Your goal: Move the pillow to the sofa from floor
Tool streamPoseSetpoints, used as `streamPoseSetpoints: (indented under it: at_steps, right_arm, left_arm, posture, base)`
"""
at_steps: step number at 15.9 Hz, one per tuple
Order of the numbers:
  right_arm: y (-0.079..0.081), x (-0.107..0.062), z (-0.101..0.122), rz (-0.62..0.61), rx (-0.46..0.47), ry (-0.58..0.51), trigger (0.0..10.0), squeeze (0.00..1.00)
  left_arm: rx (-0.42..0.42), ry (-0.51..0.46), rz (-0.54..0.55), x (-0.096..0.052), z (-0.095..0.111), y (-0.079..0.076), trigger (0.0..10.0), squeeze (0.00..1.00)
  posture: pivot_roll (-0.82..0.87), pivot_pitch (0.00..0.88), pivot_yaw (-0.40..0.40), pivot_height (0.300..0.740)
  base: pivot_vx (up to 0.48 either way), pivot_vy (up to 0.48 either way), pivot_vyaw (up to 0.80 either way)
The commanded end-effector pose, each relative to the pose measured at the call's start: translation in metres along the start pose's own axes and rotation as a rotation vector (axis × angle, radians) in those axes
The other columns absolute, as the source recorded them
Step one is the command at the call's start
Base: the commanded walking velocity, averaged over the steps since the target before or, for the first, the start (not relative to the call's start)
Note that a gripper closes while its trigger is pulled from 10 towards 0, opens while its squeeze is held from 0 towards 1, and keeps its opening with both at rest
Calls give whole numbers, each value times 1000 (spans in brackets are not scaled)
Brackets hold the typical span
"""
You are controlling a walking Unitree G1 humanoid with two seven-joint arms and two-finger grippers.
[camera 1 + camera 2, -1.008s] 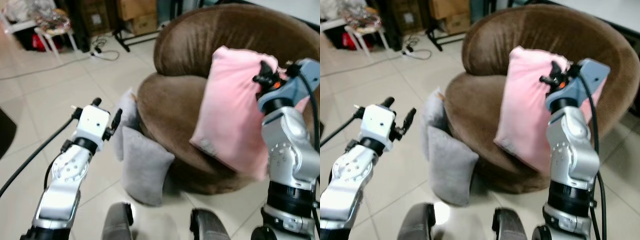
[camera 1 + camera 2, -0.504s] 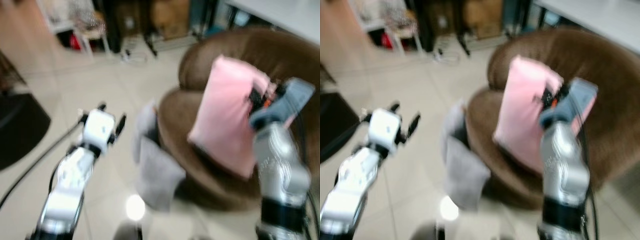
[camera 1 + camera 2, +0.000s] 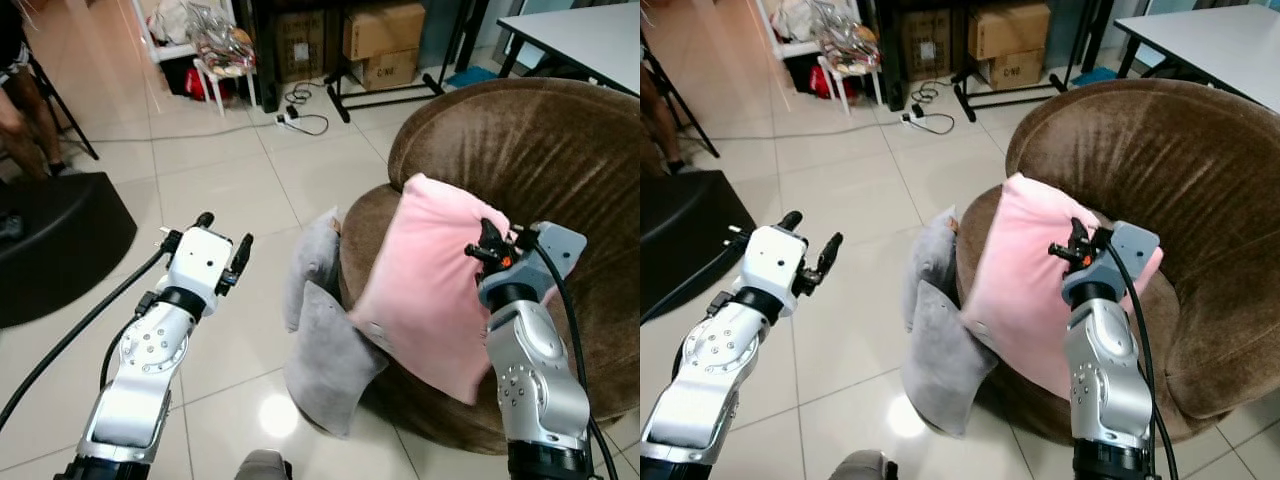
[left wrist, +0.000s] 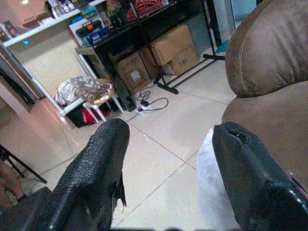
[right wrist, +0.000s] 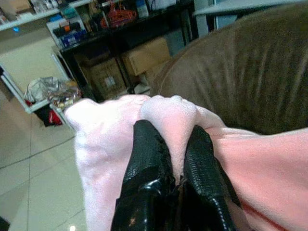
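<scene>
A pink pillow [image 3: 420, 280] hangs upright over the seat of the round brown sofa [image 3: 530, 150], its lower edge near the seat's front rim. My right gripper [image 3: 485, 245] is shut on the middle of the pillow's upper edge; the right wrist view has pink fabric [image 5: 168, 113] bunched between the two black fingers [image 5: 144, 159]. Two grey pillows [image 3: 325, 350] lean against the sofa's front on the tiled floor. My left gripper [image 3: 225, 240] is held out open over the floor to the left of them, its fingers [image 4: 96, 168] spread with nothing between.
A black round object [image 3: 50, 250] lies on the floor at the left, with a person's legs [image 3: 25, 110] behind it. Cardboard boxes [image 3: 385, 40], a small white table [image 3: 215, 65], a cable [image 3: 300, 120] and a grey tabletop [image 3: 580, 30] stand at the back.
The camera has drawn back and swung, so the whole scene has shifted. The pink pillow stays in my right gripper and still sits about as high against the sofa seat. The left gripper stays open.
</scene>
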State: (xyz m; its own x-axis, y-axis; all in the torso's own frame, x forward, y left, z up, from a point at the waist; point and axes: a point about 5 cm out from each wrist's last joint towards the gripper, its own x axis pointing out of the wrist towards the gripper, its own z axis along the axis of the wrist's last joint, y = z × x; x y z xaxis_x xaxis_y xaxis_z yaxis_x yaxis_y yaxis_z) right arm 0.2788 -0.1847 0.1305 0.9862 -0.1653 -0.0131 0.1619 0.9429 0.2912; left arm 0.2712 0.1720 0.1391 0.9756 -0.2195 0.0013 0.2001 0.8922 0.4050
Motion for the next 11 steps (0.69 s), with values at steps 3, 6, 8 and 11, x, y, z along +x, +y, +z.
streamPoseSetpoints:
  at_steps: [3, 6, 8, 11]
  right_arm:
    - [-1, 3, -8, -44, -113, 31, 10000, 0]
    - [-1, -1, -23, -44, -198, 55, 10000, 0]
    - [5, -8, -32, 19, -194, 34, 10000, 0]
    - [12, -7, -29, 63, -103, 10, 10000, 0]
  left_arm:
    - [5, -10, -27, 6, 2, 1, 10000, 0]
    - [-2, -15, -36, 2, -4, 1, 10000, 0]
    - [-23, -6, -21, -3, -8, 1, 10000, 0]
    - [-30, -8, 1, -5, -7, 3, 10000, 0]
  posture:
    - [-10, 0, 76, 740]
    - [-4, 0, 79, 740]
    - [5, 0, 67, 740]
    - [24, 0, 40, 740]
  base:
    - [0, 0, 0]
    - [0, 0, 0]
    - [0, 0, 0]
    - [0, 0, 0]
